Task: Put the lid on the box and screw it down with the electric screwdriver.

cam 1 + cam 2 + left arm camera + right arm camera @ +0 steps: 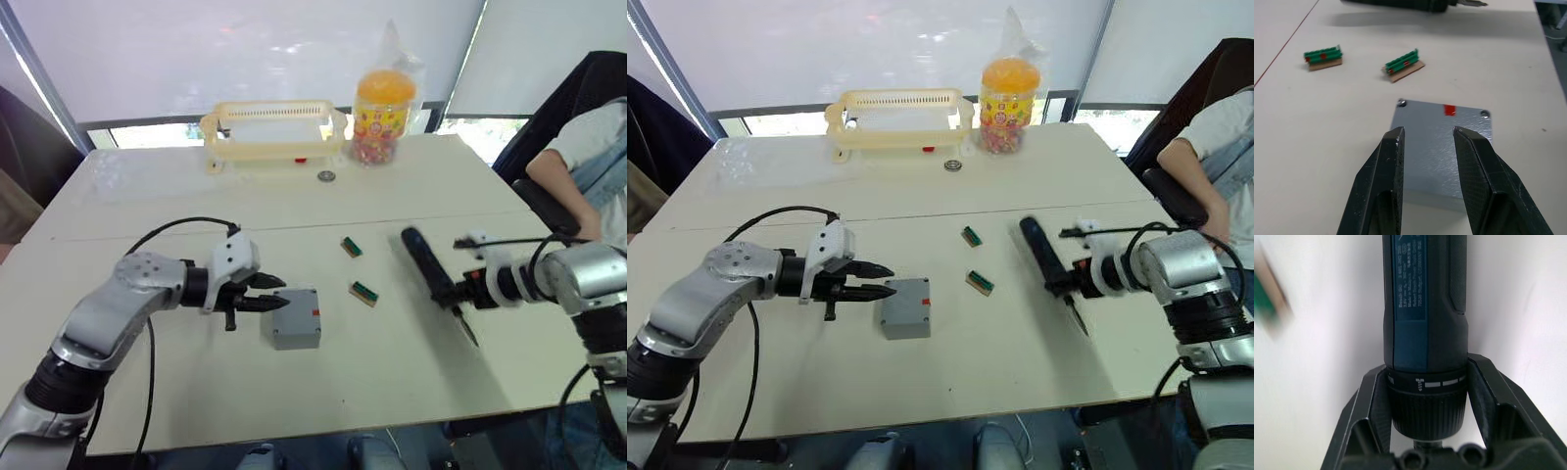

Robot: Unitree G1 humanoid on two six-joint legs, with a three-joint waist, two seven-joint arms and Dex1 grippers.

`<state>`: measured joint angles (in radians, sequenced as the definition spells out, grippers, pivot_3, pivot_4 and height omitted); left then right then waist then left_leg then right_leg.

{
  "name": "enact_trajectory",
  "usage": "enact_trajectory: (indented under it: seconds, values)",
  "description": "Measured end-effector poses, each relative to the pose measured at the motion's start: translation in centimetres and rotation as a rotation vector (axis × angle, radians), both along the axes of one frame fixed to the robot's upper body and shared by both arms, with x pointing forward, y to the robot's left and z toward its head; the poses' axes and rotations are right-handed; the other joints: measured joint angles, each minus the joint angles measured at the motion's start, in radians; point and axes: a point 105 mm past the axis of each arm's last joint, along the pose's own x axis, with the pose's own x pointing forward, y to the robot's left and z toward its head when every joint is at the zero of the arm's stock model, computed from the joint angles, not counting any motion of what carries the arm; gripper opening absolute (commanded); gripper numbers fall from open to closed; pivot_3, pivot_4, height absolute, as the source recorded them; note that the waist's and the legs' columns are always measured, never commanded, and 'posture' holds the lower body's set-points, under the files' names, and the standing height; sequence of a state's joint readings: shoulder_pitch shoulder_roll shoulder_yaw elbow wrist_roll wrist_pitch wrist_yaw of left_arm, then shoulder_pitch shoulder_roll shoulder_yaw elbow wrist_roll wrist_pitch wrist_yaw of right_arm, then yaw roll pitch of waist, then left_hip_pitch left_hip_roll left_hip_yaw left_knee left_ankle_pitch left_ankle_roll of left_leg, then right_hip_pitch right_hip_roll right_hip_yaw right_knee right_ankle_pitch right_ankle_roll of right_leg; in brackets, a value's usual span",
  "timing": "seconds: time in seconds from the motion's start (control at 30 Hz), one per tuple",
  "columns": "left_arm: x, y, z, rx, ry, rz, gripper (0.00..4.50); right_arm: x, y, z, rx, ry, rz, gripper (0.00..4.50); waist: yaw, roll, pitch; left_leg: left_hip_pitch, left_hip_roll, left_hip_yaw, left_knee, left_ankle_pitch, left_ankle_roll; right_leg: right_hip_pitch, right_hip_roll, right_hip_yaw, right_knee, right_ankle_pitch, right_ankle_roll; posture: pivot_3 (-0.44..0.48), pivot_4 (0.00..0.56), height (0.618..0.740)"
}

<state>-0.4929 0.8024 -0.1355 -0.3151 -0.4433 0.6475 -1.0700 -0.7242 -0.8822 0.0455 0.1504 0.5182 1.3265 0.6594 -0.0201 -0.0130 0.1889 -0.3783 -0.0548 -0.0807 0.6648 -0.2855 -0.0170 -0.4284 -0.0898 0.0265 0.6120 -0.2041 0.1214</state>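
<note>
The grey box (292, 318) sits on the white table in front of me, slightly left of centre. The flat grey lid (1442, 147) lies on top of it, with screw holes in its far corners and a red mark at its edge. My left gripper (278, 294) is open, its fingertips over the box's left edge with nothing between them. To the right, my right gripper (468, 291) is shut on the black-and-blue electric screwdriver (428, 266) near its bit end. The body points away from me and the metal bit (468, 331) points toward the table's front edge.
Two small green-brown pieces (352, 247) (364, 293) lie between the box and the screwdriver. A yellow basket (274, 132), a jar with an orange lid (384, 117) and a small round metal thing (326, 176) stand at the back. A person (588, 166) sits at the far right.
</note>
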Motion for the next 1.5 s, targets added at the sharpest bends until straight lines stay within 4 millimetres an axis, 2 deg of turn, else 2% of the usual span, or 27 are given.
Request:
enact_trajectory:
  seconds: [0.07, 0.1, 0.13, 0.2, 0.23, 0.3, 0.4, 0.5, 0.6, 0.7, 0.87, 1.17, 1.5]
  values:
    - [0.3, 0.0, 0.3, -0.012, 0.001, 0.002, 0.28, 0.9, 0.3, 3.5, 0.047, -0.198, 0.01, 1.78, 0.007, 0.003, 0.001, -0.009, 0.0, 0.0, 0.0, 0.0, 0.0, -0.01, 0.001, -0.001, 0.004, 0.0, 0.0, 0.0, 0.15, 0.74]
    - [0.4, 0.0, 0.4, -0.015, 0.001, 0.002, 0.06, 1.0, 0.7, 5.1, 0.059, -0.295, 0.033, 1.78, 0.01, 0.003, 0.001, -0.014, 0.0, -0.001, 0.0, 0.001, -0.001, -0.015, 0.001, -0.002, 0.005, 0.0, 0.0, 0.0, 0.15, 0.74]
    - [0.6, 0.0, 0.3, -0.019, 0.01, 0.003, 0.06, 0.5, 1.5, 7.1, 0.06, -0.43, 0.087, 1.78, 0.013, 0.003, 0.001, -0.016, 0.0, -0.002, -0.001, 0.002, -0.002, -0.017, 0.001, -0.003, 0.005, 0.0, 0.0, 0.0, 0.15, 0.74]
    - [0.7, -0.2, 0.3, -0.025, 0.012, 0.0, 0.06, -1.5, 3.3, 9.3, 0.058, -0.6, 0.22, 1.78, 0.017, 0.003, 0.001, -0.017, 0.0, -0.003, -0.002, 0.001, -0.002, -0.016, 0.001, -0.004, 0.002, 0.0, 0.0, 0.0, 0.15, 0.74]
    - [0.8, -0.2, 0.3, -0.026, 0.014, 0.0, 0.06, -2.1, 4.2, 9.5, 0.069, -0.63, 0.271, 1.78, 0.015, 0.003, 0.001, -0.017, 0.0, -0.003, -0.002, 0.001, -0.002, -0.015, 0.001, -0.004, 0.002, 0.0, 0.0, 0.0, 0.15, 0.74]
    - [0.8, -0.6, 0.4, -0.034, 0.012, -0.008, 0.06, -3.0, 6.5, 9.3, 0.153, -0.663, 0.345, 1.78, 0.007, 0.002, 0.001, -0.017, -0.001, -0.002, 0.001, 0.001, -0.001, -0.015, -0.002, -0.002, 0.001, 0.001, 0.0, 0.0, 0.15, 0.74]
    - [0.5, -1.5, 0.3, -0.04, 0.018, -0.042, 0.06, -3.4, 10.9, 9.6, 0.431, -0.749, 0.356, 1.78, -0.002, 0.002, 0.002, -0.012, -0.001, 0.0, 0.001, 0.001, -0.001, -0.012, -0.003, 0.0, 0.002, 0.001, 0.0, 0.0, 0.15, 0.74]
    - [0.2, -1.8, -0.1, -0.037, 0.042, -0.048, 0.06, -4.1, 13.6, 10.2, 0.543, -0.827, 0.375, 1.78, 0.007, 0.003, 0.002, -0.012, 0.0, -0.003, 0.001, 0.002, -0.002, -0.011, -0.001, -0.002, 0.004, 0.001, 0.0, 0.0, 0.15, 0.74]
    - [-0.2, -1.8, -0.7, -0.027, 0.068, -0.04, 0.06, -4.4, 16.1, 9.3, 0.613, -0.876, 0.337, 1.78, 0.007, 0.002, 0.002, -0.012, -0.001, -0.004, 0.0, 0.002, -0.003, -0.013, -0.001, -0.001, 0.005, 0.001, 0.0, 0.0, 0.15, 0.74]
    - [-0.4, -1.8, -1.4, -0.008, 0.076, -0.037, 0.06, -4.0, 16.7, 8.1, 0.58, -0.895, 0.295, 1.78, 0.006, 0.002, 0.002, -0.012, -0.002, -0.003, 0.001, 0.003, -0.004, -0.013, -0.002, -0.001, 0.005, 0.001, 0.0, 0.0, 0.15, 0.74]
    - [-0.6, -1.4, -2.9, 0.034, 0.089, -0.022, 0.06, -3.6, 17.4, 7.2, 0.554, -0.935, 0.281, 1.78, 0.004, 0.003, 0.002, -0.012, -0.002, -0.004, 0.0, 0.003, -0.005, -0.014, 0.0, -0.001, 0.006, 0.001, 0.0, 0.0, 0.15, 0.74]
    - [-0.6, -1.4, -3.1, 0.054, 0.039, -0.032, 0.06, -3.7, 19.4, 5.6, 0.548, -0.952, 0.306, 1.78, 0.003, 0.003, 0.001, -0.012, -0.001, -0.004, -0.001, 0.003, -0.005, -0.013, 0.001, -0.001, 0.006, 0.001, -0.001, 0.0, 0.15, 0.74]
    - [-0.7, -1.2, -3.2, 0.052, 0.046, -0.027, 0.06, -3.8, 19.9, 4.6, 0.534, -0.955, 0.31, 1.78, 0.003, 0.003, 0.001, -0.011, -0.001, -0.004, -0.001, 0.003, -0.005, -0.013, 0.001, -0.001, 0.007, 0.001, -0.001, 0.0, 0.15, 0.74]
